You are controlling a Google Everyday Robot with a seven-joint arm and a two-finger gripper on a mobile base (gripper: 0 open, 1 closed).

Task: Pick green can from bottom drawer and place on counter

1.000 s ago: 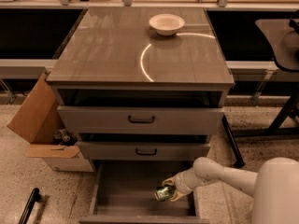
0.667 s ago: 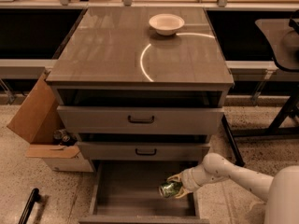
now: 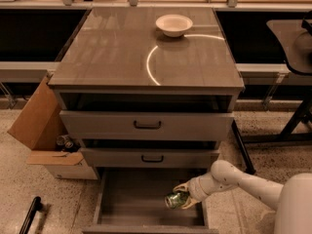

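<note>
Since a second ago the arm has swung a little to the right and the green can (image 3: 173, 200) has risen slightly with it; the tool (image 3: 181, 197) sits low over the right side of the bottom drawer (image 3: 129, 199), its two pale fingers pinching the can between them; the can looks tipped, its long axis running roughly left to right and jutting leftward out of the tool, seemingly just off the drawer floor, though contact is hard to rule out. The relation that matters: the worktop (image 3: 107, 57) lies well above and farther back than the can, beyond the two upper drawers (image 3: 146, 126) stacked over it; so the carry probably has to come forward out of the drawer first, then up over the worktop's front edge, setting down near the front right corner, well apart from the white bowl (image 3: 174, 25) by the far edge.
</note>
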